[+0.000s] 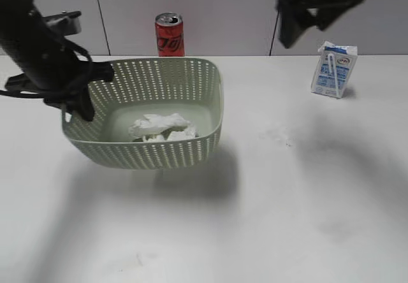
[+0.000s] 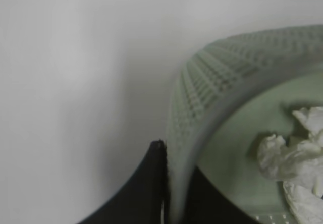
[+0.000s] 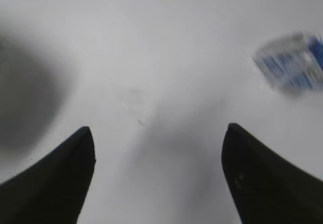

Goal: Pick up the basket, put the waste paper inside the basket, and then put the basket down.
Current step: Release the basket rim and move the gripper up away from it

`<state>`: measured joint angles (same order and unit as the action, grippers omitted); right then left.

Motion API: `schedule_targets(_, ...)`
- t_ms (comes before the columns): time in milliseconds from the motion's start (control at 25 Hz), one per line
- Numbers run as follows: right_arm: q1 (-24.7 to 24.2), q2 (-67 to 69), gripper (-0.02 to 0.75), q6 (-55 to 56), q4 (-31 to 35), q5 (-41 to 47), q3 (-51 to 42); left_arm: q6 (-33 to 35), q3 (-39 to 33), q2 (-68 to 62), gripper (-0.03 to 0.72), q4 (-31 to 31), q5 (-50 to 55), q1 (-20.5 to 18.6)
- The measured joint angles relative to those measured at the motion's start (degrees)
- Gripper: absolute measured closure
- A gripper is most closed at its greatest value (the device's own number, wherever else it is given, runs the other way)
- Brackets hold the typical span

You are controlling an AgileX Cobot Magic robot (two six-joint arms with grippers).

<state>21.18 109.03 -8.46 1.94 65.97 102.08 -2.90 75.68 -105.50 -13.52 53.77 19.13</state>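
The basket [image 1: 153,114] is in the air: in the exterior view it hangs tilted above the table [image 1: 306,206], with its soft shadow lying on the surface below it, so it does not touch the table. The left gripper [image 1: 80,92] holds it by the left rim, and the left wrist view shows the two dark fingers [image 2: 151,183] closed on the slotted wall, one on each side. The waste paper [image 1: 162,127] already lies inside, on the bottom of the basket, as a few white crumpled wads close together (I cannot count them exactly). On the table I see no other wad, only a red can [image 1: 169,34] at the back and a blue-and-white carton [image 1: 335,69] at the right, and these are not part of the job. The right gripper [image 1: 303,12] is high at the upper right, well apart from the basket, and in its own view its jaws stand wide apart with only bare table between them, so it carries nothing. My judgement is that the picking up and the filling are done, and what is left is the last step: to lower the basket until it rests flat on the table, and then to open the left gripper.
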Motion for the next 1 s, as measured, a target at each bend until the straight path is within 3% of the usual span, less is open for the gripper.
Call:
schedule_targets(160,-10.8,-1.8,0.148,2.1,1.0,2.5,-1.8,-0.1,6.2,-8.0,0.685,-0.1,0.0,1.8)
schedule_targets(280,-16.1,-6.9,0.162,2.4,1.6,2.8,-7.0,-0.3,7.1,-10.8,0.594,-0.1,-2.0,2.5)
schedule_targets(480,-19.4,-22.3,0.179,2.5,1.5,3.1,-22.0,-0.4,7.9,-11.0,0.135,-0.7,-3.5,2.6)
schedule_targets(520,-19.4,-25.5,0.179,2.5,1.8,3.2,-25.1,-0.4,8.5,-11.0,0.085,-0.7,-2.3,2.5)
schedule_targets(760,-19.4,-49.3,0.181,2.5,4.6,-3.1,-49.2,3.4,15.9,-6.0,0.031,0.9,10.0,-1.8)
schedule_targets(1000,-19.4,-72.7,0.181,2.5,4.8,-4.4,-67.9,5.5,17.9,5.3,0.041,6.5,15.2,-10.6)
